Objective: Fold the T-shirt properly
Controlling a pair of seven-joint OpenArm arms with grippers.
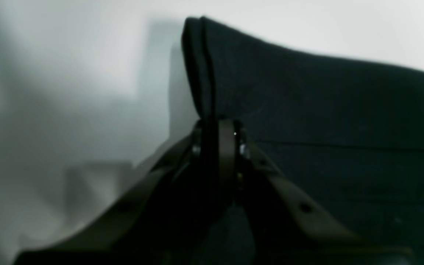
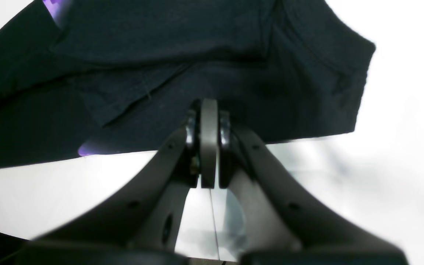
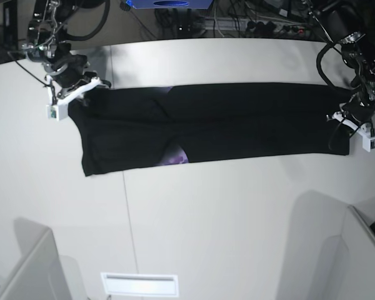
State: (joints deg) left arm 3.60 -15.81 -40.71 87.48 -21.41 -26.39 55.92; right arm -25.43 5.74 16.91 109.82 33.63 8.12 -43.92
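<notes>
Left wrist: left end effector (image 1: 217,127) clamped on a raised fold of the large black cloth T-shirt (image 1: 326,110).
Right wrist: right end effector (image 2: 208,110) pressed together over the shirt's edge; whether it pinches cloth is unclear.
Base: T-shirt (image 3: 237,128) stretched long across the white desk (image 3: 237,219), an arm low at each end.

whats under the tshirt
The white table lies under the T-shirt. A purple patch of print peeks from under a fold; the rest of it is covered.
</notes>
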